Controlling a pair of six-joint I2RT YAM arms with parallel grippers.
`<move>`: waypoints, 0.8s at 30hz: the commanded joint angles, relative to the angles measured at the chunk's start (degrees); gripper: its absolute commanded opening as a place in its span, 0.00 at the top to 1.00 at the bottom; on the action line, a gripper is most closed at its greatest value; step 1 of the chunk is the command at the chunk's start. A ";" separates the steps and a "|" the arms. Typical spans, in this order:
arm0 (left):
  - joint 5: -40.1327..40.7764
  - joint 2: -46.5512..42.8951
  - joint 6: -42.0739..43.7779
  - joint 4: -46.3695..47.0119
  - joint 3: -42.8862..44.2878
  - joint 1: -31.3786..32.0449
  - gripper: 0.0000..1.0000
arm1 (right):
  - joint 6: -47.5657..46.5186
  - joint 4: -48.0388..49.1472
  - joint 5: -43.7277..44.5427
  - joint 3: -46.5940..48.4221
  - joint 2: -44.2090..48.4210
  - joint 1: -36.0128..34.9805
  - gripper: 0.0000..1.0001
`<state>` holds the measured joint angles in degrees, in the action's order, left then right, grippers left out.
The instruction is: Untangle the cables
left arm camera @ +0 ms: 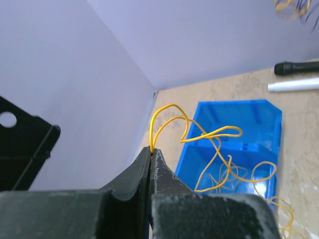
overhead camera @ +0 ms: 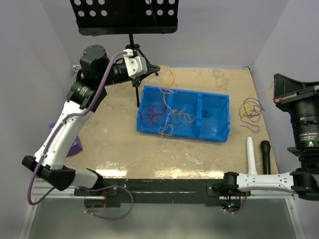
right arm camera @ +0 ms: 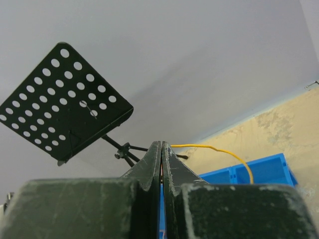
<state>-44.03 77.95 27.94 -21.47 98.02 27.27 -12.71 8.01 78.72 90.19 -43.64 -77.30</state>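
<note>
Above the blue bin (overhead camera: 219,130) at rear left, left end effector (left arm camera: 151,149) pinches a yellow cable (left arm camera: 168,105) held high, likely to draw it from the tangle (overhead camera: 155,113) inside; right end effector (right arm camera: 161,145) holding a yellow strand.

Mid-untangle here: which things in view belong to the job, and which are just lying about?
Job: yellow cable pinched in the left tool; yellow strand held in the right tool; red cables in the blue bin; cable bundle hanging from the right tool.
Lying about: music stand; white tube; black cylinder.
</note>
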 commanded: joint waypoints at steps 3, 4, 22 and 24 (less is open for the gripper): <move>-0.62 5.53 -12.65 17.78 7.26 2.96 1.00 | 8.31 -7.39 -0.32 -1.25 -0.40 -0.14 1.00; -0.27 7.02 -12.39 17.78 8.32 3.49 1.00 | 9.10 -7.92 -0.49 -1.33 -0.40 -0.13 1.00; 10.80 16.87 -2.72 20.15 2.18 8.24 1.00 | 11.66 -11.44 -0.85 -1.51 4.08 -0.13 1.00; 12.38 18.28 -1.76 20.16 2.09 8.68 1.00 | 11.74 -11.61 -1.37 -1.77 4.17 -0.13 1.00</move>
<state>-36.32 94.02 23.86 -5.41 100.55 35.09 -1.43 -2.94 78.46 87.96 -40.66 -77.30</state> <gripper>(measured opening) 0.018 0.007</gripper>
